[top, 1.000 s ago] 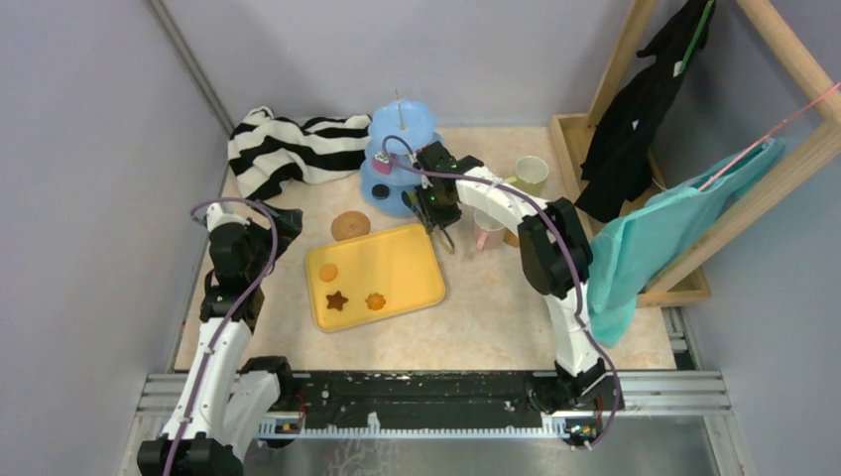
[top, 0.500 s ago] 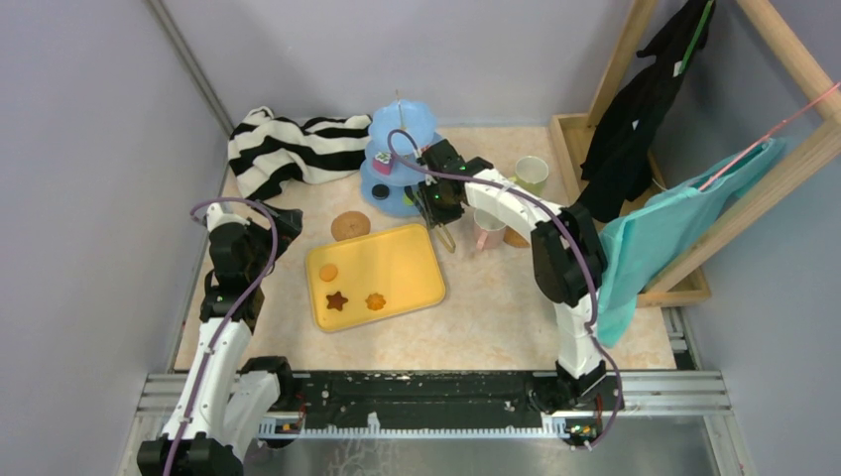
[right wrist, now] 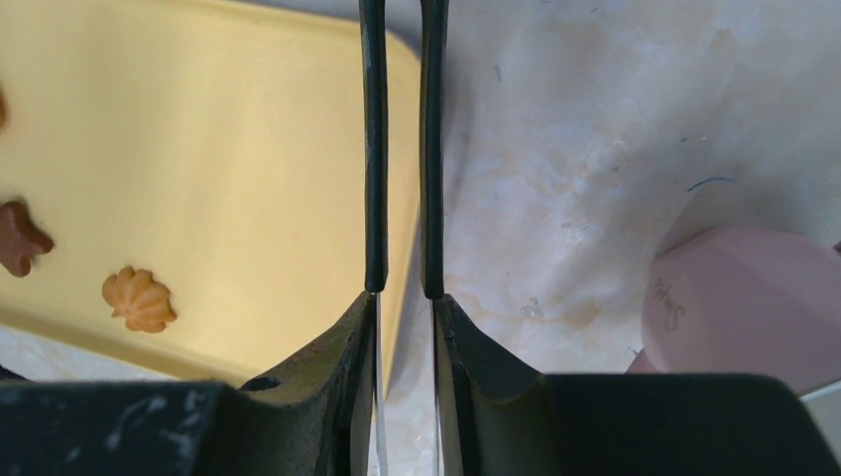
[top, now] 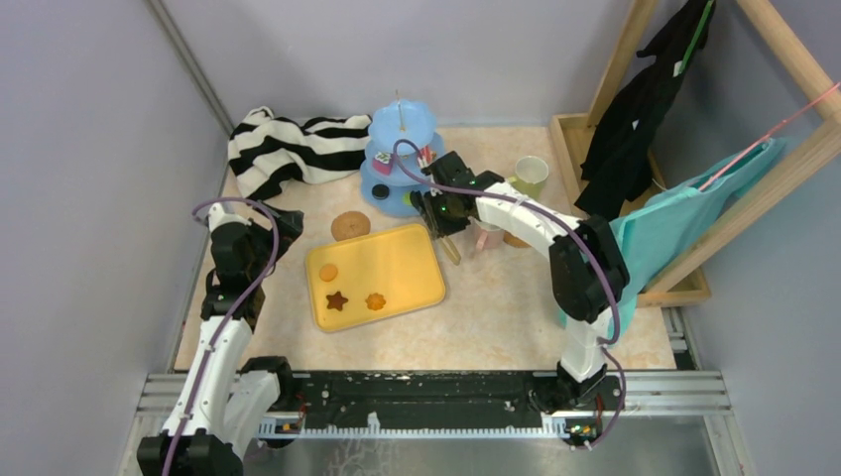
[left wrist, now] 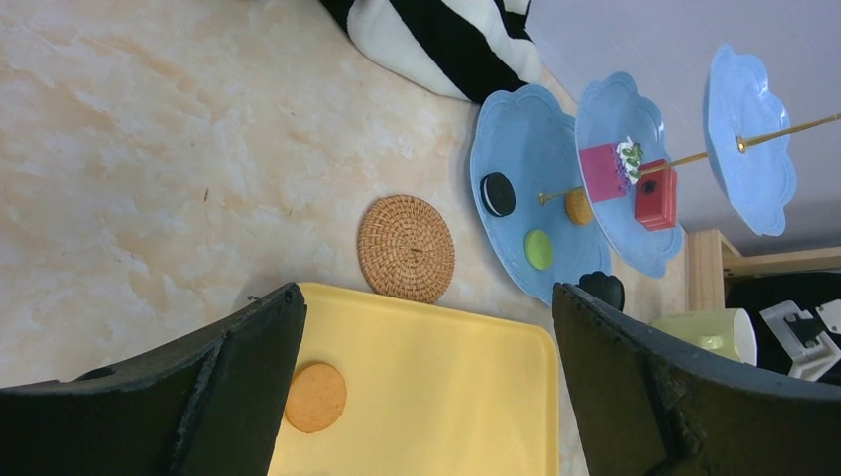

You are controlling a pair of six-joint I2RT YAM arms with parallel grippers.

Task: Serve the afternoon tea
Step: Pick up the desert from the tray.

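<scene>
- The right gripper (right wrist: pixel 400 149) is seen with its fingers drawn almost together. Only a thin slit is left between them and a thin tool is caught in it.
- In the top view this gripper is found at the centre of the frame, over the right edge of the yellow tray (top: pixel 402 260) and just left of the pink cup (top: pixel 486 236).
- The left gripper (left wrist: pixel 424 294) is held spread wide, with nothing between its fingers. In the top view it is placed at the left of the frame, left of the tray.
- The light-blue stand (top: pixel 400 159) is seen upright at the upper centre of the top view, with the striped cloth (top: pixel 288 149) bunched to its left.
- On the stand's lowest tier a black sandwich cookie (left wrist: pixel 498 194) and a green round cookie (left wrist: pixel 539 250) are laid.
- On the middle tier a pink cake slice (left wrist: pixel 602 172) and a red cake slice (left wrist: pixel 656 194) are set. A small orange cookie (left wrist: pixel 578 206) below them is on the lowest tier.
- Three cookies are left on the tray's left half: a round orange one (top: pixel 328 272), a brown star (top: pixel 337 299) and an orange flower (top: pixel 375 300).
- A cork coaster (top: pixel 350 225) is laid on the table between stand and tray, just beside the tray's upper edge.
- The yellow-green cup (top: pixel 531 174) is placed to the upper right of the pink cup, near the wooden frame (top: pixel 570 149).
</scene>
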